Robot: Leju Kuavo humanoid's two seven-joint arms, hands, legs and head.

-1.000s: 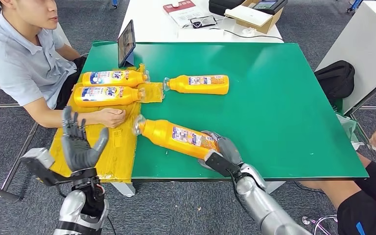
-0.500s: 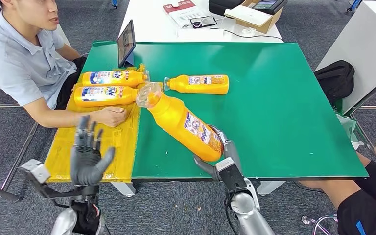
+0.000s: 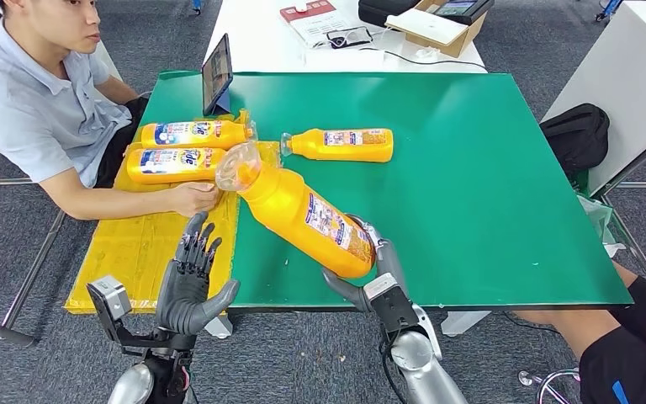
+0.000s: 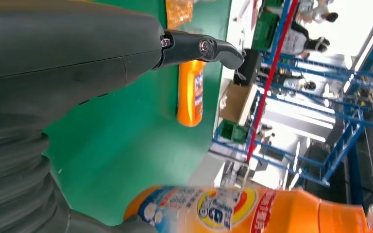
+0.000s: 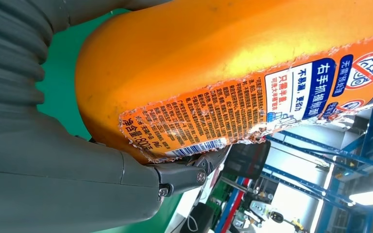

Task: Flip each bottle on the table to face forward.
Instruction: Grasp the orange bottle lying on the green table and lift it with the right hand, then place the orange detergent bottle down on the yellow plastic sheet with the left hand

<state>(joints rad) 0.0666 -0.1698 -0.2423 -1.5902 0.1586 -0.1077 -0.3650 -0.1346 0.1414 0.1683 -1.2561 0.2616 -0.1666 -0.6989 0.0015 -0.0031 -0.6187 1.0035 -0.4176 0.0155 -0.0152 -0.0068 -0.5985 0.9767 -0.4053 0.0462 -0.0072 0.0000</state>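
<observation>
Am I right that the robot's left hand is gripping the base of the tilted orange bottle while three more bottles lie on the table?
Not quite: the right hand grips the tilted orange bottle, as the head view shows. The left hand is open and holds nothing. Three more bottles do lie on the table.

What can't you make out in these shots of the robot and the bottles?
- Held bottle: its base in the head view, hidden by the right hand.
- Its label: fine print too small in the right wrist view.
- Tablet: screen edge-on, unreadable.
- Left hand: back faces away.

green table (image 3: 471, 210), yellow sheet (image 3: 147, 252), three orange bottles (image 3: 341, 145) lying flat
</observation>
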